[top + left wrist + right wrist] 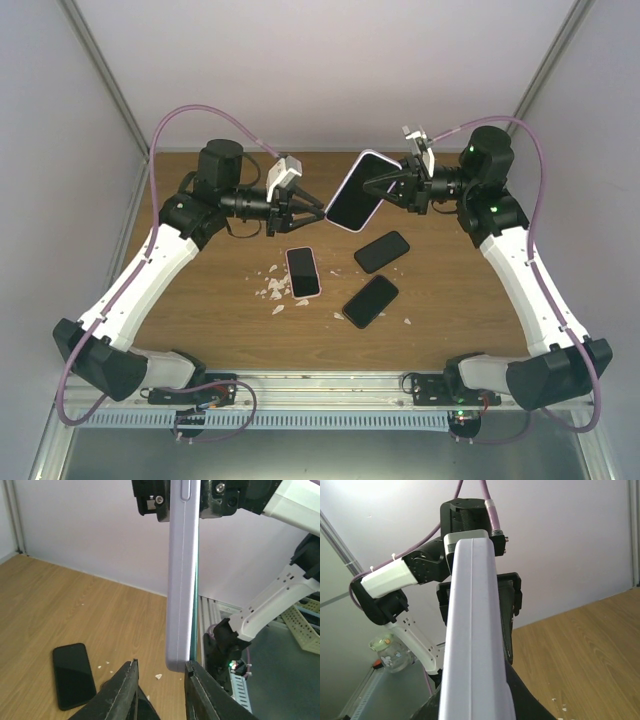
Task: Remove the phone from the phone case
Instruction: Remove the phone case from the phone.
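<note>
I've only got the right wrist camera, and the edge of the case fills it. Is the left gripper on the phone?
Observer: The left gripper straddles the cased phone's free end, jaws open, with a gap showing on one side.
Operator: And my right gripper?
Observer: The right gripper is shut on the opposite end, holding it above the table.
Operator: What's lying on the table?
Observer: Three loose phones: one pale-edged phone and two black phones.
</note>
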You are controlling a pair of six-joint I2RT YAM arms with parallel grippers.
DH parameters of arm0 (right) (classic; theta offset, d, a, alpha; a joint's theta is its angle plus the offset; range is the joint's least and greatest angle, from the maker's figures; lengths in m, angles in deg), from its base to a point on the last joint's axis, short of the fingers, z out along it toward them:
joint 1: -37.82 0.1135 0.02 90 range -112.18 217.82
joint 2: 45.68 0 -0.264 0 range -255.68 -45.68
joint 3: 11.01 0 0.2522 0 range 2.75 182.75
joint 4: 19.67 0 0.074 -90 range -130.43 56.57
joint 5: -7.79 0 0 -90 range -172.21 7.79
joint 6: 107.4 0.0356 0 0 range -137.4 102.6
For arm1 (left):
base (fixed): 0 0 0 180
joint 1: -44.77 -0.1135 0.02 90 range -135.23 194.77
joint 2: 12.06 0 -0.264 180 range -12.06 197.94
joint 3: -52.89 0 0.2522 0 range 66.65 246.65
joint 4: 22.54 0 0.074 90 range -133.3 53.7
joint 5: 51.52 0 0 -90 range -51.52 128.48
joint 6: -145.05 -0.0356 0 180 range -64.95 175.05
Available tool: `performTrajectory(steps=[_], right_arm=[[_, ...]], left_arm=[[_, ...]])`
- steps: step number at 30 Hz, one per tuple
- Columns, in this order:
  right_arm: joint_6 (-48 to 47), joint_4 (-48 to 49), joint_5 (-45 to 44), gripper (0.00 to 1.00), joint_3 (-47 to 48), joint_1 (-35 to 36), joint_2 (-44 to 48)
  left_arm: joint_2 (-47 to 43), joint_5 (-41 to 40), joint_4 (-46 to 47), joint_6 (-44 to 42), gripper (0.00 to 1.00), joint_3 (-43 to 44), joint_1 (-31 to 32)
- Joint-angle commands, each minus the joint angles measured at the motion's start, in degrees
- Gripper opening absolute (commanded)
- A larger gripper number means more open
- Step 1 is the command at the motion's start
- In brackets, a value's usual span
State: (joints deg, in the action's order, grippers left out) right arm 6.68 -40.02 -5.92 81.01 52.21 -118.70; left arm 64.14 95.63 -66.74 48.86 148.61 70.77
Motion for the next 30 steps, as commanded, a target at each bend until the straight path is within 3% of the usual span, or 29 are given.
performTrajectory(steps=[1, 7, 24, 30], right_arm=[[1.74, 2.83, 4.77, 0.00, 0.22, 1.17, 2.25], [2.58, 3.80, 5.46, 0.01, 0.22, 1.53, 2.52], [8.85, 11.49, 9.34, 0.01, -1.03, 4.30, 2.88], [16.83, 19.23, 10.86, 0.01, -3.00, 5.07, 3.21]], left_arm=[[0.49, -9.89, 3.28, 0.74, 0.24, -0.52, -0.59], [1.80, -12.57, 3.58, 1.24, 0.19, -0.50, -0.60], [4.77, -11.35, 5.03, 3.81, 0.15, 0.22, -0.46], [5.90, -12.16, 5.30, 3.11, 0.14, 1.60, -0.46]])
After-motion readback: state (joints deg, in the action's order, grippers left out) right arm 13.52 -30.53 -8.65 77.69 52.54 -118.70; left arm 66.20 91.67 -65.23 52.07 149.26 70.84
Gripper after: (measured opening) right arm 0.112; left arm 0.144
